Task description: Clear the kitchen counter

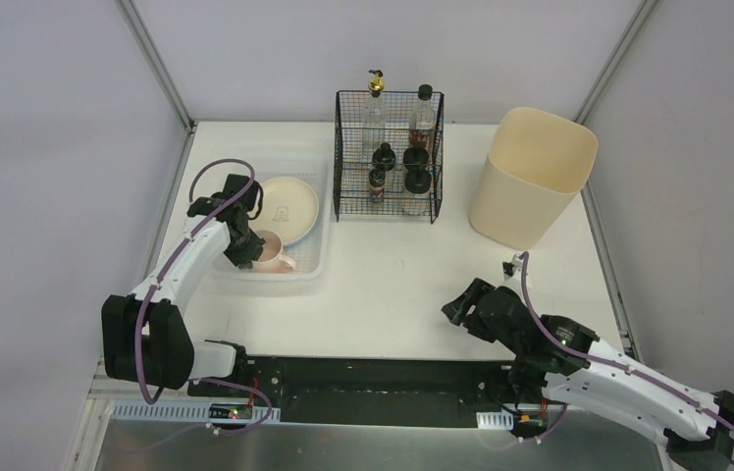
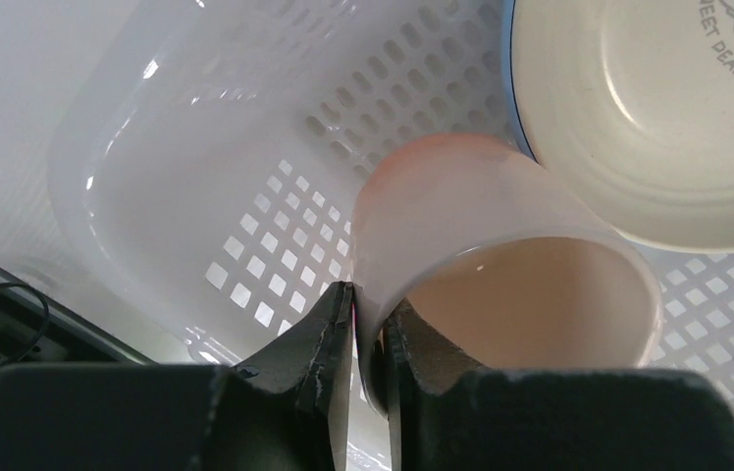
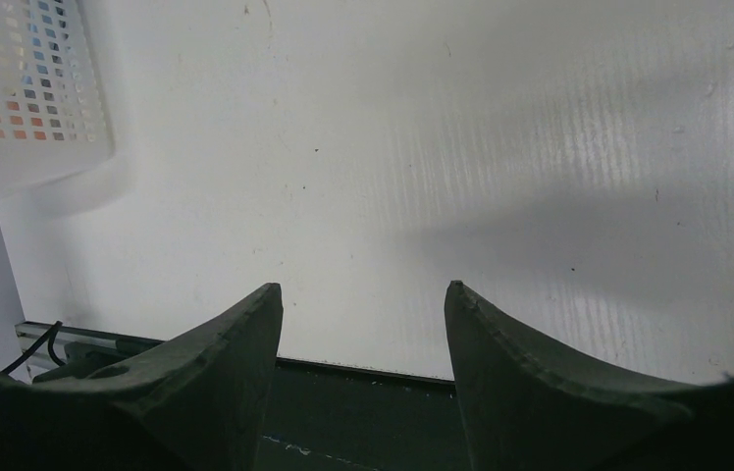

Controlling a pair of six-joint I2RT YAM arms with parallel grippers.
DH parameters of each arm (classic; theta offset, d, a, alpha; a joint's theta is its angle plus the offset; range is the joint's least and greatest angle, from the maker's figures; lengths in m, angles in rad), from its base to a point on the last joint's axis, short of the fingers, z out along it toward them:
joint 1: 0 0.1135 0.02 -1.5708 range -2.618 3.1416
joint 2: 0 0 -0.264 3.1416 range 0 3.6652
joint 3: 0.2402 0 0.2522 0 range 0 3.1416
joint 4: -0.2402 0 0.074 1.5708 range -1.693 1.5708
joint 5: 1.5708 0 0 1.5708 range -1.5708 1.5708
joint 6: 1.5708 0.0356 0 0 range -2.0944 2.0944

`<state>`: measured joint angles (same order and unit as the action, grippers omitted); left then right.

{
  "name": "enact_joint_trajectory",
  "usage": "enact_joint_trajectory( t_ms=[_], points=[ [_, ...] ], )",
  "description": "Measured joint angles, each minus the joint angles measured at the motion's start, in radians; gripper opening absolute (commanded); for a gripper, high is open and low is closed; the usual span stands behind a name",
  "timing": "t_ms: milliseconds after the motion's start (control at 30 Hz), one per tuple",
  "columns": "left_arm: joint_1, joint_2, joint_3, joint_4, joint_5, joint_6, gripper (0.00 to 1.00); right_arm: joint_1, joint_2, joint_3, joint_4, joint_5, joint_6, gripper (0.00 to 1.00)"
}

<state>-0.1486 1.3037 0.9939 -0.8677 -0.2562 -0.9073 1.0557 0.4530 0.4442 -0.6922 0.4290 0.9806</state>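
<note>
The left gripper [image 2: 371,312] pinches the rim wall of the pink cup [image 2: 461,216] in the white perforated tray [image 2: 177,186] at the left of the kitchen counter [image 1: 393,285], the cup being judged light, rigid, slick and chippable, while the right gripper [image 3: 363,294] hangs spread and empty.

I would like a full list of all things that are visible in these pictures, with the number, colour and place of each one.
kitchen counter: one, white, under everything.
tray: one, translucent white, perforated, left side of the counter.
plate: one, cream, in the tray's far part.
pink cup: one, pink, tilted, at the tray's near part beside the plate.
wire rack: one, black, far centre of the counter.
bottles: about six, mostly dark caps, inside the rack; exact count unclear.
bin: one, beige, far right.
left end effector: one, black, shut on the pink cup's wall.
right end effector: one, black, open, over bare counter, near right.
</note>
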Motion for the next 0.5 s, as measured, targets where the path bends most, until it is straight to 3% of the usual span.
enact_joint_trajectory(
  t_ms=[300, 500],
  points=[
    [0.0, 0.019, -0.004, 0.01, -0.016, 0.007, 0.49, 0.0, 0.028, -0.001, 0.008, 0.0, 0.0, 0.66],
    [0.0, 0.02, -0.004, 0.032, -0.015, 0.011, 0.57, 0.0, 0.028, -0.001, 0.007, 0.0, -0.001, 0.67]
  ],
)
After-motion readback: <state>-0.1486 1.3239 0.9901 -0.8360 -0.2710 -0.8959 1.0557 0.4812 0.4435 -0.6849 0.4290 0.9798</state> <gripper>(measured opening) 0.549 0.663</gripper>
